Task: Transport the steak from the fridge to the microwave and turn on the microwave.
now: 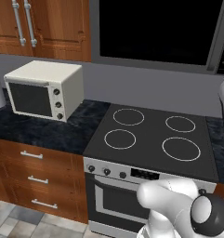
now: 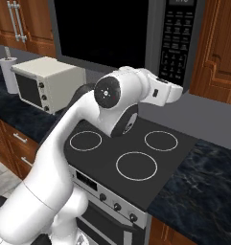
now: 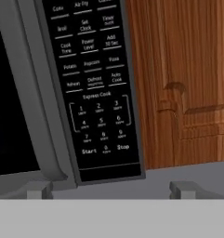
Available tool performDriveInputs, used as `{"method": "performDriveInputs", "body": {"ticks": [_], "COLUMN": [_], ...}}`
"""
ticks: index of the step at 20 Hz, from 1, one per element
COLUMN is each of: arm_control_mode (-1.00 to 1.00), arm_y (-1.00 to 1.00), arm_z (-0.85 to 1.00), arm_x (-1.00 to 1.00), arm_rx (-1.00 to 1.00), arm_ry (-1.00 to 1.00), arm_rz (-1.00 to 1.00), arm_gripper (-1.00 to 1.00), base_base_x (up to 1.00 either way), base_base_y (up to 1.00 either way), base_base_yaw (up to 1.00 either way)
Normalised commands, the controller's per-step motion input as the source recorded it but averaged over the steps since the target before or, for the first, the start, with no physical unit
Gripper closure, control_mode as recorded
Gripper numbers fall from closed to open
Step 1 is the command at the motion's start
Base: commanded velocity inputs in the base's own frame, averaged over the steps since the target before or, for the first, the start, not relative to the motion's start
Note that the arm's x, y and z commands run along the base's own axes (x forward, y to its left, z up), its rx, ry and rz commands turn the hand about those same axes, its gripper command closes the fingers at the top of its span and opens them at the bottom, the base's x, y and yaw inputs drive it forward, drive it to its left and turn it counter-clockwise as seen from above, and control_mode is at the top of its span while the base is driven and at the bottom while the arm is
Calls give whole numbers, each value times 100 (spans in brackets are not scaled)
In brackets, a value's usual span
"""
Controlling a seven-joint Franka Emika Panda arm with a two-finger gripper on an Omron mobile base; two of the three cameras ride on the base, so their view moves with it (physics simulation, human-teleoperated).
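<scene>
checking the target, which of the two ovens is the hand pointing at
The built-in microwave above the stove, not the cream box oven on the counter: the hand view faces its black keypad, Start button bottom left.

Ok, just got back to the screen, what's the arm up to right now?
The arm is raised in front of the microwave, its hand close to the keypad on the right side. The hand view looks straight at the buttons, Start near the bottom. The door looks shut, and nothing shows between the jaws. The stove sits below.
</scene>
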Motion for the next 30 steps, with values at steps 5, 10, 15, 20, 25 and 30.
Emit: {"method": "performDriveInputs", "body": {"ticks": [5,10,15,20,25,30], "arm_control_mode": [-100,-100,-100,-100,-100,-100], "arm_y": [0,0,15,3,0,-3], "arm_z": [0,0,0,0,-5,-1], "arm_x": [8,6,3,1,4,2], "arm_rx": [8,5,0,0,-5,-13], "arm_ry": [-9,-7,-6,-3,-3,0], "arm_rz": [12,6,0,0,0,0], "arm_gripper": [-100,-100,-100,-100,-100,-100], "base_base_x": [0,0,0,0,0,0], "base_base_y": [0,0,0,0,0,0], "base_base_yaw": [0,0,0,0,0,0]}}
